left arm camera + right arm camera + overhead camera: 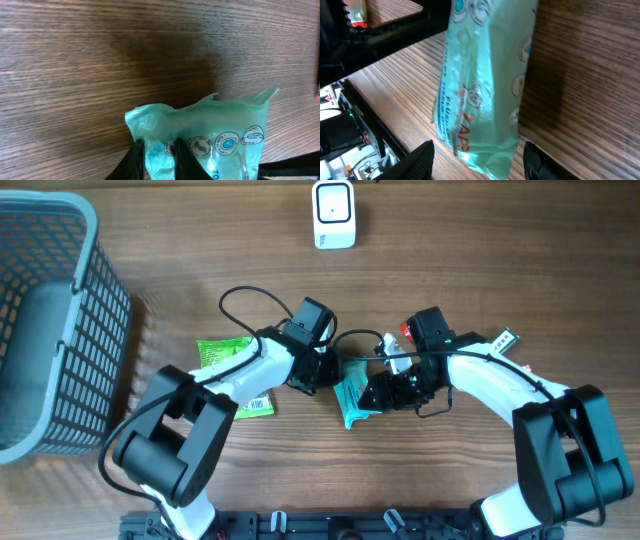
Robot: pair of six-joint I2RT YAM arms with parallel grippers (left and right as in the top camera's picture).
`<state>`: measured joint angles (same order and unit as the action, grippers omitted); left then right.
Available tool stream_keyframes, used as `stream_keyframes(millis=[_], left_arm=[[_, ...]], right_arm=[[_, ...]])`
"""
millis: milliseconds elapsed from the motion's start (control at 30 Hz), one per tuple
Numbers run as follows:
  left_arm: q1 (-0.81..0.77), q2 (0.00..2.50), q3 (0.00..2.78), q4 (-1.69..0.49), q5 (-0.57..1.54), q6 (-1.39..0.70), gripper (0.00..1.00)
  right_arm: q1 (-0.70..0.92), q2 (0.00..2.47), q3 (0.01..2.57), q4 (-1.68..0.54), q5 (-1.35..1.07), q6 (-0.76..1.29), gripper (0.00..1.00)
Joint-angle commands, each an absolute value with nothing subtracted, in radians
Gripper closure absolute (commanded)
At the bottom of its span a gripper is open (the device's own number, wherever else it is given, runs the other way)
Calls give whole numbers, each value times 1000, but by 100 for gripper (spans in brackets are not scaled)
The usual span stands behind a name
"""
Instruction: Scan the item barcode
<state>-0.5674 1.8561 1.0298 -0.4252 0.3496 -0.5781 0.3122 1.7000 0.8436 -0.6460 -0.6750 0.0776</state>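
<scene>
first, the overhead view. the teal pouch (352, 395) sits at the middle of the wooden table (450, 260), between the two arms and well apart from the white scanner (333, 213), which stands at the far edge. the left gripper (322, 373) meets the pouch's left edge; the right gripper (383, 392) is at its right side. a grey mesh basket (60, 220) occupies the left end of the table. a green packet (222, 352) lies flat beneath the left arm, apart from the pouch. whether a barcode faces the scanner cannot be told from here.

next, the left wrist view. the left gripper (156, 159) is nearly closed: its two black fingers (136, 159) stand close together, with a fold of the teal pouch (210, 130) pinched between them at the pouch's far left corner. a row of round printed icons runs across the film just beside the fingers. the crimped edge points away from the camera, and a dark shadow lies on the wood beyond it.

finally, the right wrist view. the right gripper (477, 161) stands wide apart, one finger (422, 160) on each side of the teal pouch (485, 75). the pouch runs lengthwise between them, with red lettering on its face. bare wood shows between the finger at the frame's left and the pouch, so this gripper has no hold; contact at the other finger cannot be told.
</scene>
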Motion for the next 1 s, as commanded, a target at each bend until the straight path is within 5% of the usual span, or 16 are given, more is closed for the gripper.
stream_keyframes(millis=[0, 200, 267, 300, 467, 500, 600, 733, 833, 967], left_arm=[[-604, 1913, 1032, -414, 332, -558, 82], [-646, 1914, 1032, -399, 321, -558, 78], [-647, 1914, 1032, -400, 321, -558, 78], [-647, 1914, 1032, -400, 321, -558, 79], [-647, 1913, 1032, -412, 321, -558, 80], [-647, 1913, 1032, -411, 321, -558, 80], [-647, 1913, 1032, -411, 321, -558, 79], [-647, 1913, 1032, -408, 321, -558, 77], [-647, 1913, 1032, -407, 321, -558, 76], [-647, 1913, 1032, -408, 320, -558, 73]], right_arm=[[310, 1710, 833, -630, -718, 82, 46], [310, 1709, 811, -575, -822, 82, 65], [310, 1709, 811, -568, -828, 81, 94], [310, 1709, 811, -568, -828, 81, 96], [310, 1709, 812, -574, -779, 83, 91], [310, 1709, 812, -587, -779, 95, 62], [311, 1709, 811, -634, -779, 183, 39], [348, 1709, 796, -635, -778, 310, 40], [383, 1709, 791, -581, -769, 389, 53], [408, 1709, 791, -518, -672, 554, 58]])
